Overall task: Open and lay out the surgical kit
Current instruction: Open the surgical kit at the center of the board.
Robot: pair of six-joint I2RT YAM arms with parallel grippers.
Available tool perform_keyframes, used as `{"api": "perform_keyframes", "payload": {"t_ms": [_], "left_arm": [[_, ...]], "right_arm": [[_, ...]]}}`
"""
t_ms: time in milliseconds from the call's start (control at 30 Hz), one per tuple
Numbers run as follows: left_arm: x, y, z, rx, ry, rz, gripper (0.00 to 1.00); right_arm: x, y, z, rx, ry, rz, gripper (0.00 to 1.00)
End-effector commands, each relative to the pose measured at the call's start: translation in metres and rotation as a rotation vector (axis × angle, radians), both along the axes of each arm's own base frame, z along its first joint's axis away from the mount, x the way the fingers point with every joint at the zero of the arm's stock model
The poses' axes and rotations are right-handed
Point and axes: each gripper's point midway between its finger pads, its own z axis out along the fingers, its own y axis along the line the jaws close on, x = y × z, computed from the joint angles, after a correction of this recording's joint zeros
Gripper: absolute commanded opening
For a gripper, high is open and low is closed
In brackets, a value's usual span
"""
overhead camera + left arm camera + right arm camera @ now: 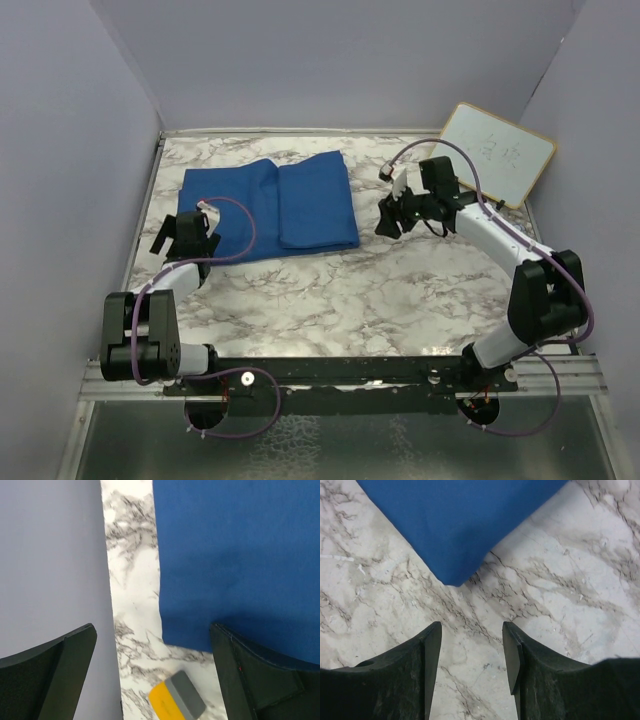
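near edge: both arm bases on the rail, with a wide band of bare marble counter (330, 300) between them and the kit. left claw (188, 228) hangs at the near-left corner of the blue cloth wrap (270, 205). in its wrist view the left claw (152, 637) is released, jaws spread wide with nothing between them: one finger over the wrap's near edge, the other out over the side wall (50, 555). the strip of counter between the wrap's left edge and that wall is narrow, so it's tight on that side. a small yellow-orange block (177, 700) with a grey end lies on that strip just near of the corner, apart from the cloth. right claw (395, 215) sits just beside the wrap's right edge, with open counter around it. in its wrist view the right claw (471, 630) is also released and holds nothing; a wrap corner (460, 520) points at the gap, apart from the tips. the wrap lies folded flat at centre-left, one fold line running near to far, its far edge near the back wall. a wood-framed whiteboard (497, 153) leans in the far-right corner, well apart from the wrap.
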Motion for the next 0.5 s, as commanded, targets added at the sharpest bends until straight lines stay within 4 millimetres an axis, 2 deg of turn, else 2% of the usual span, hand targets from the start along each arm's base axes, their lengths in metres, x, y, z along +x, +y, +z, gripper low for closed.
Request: {"api": "perform_keyframes", "payload": {"t_ms": [0,200,333,467], "left_arm": [[0.035,-0.009,0.024,-0.063,-0.111,-0.033,0.99],[0.065,-0.029,0.047,-0.178,-0.182,-0.097,0.99],[0.078,-0.042,0.044,-0.268,-0.179,-0.119,0.99],[0.089,-0.049,0.037,-0.335,-0.176,-0.118,0.99]], "right_arm": [[0.007,0.035,0.030,0.062,-0.093,0.118,0.54],[0.008,0.093,0.045,0.066,-0.168,0.249,0.60],[0.004,0.139,0.045,0.037,-0.215,0.326,0.66],[-0.001,0.181,0.032,-0.010,-0.245,0.390,0.70]]}}
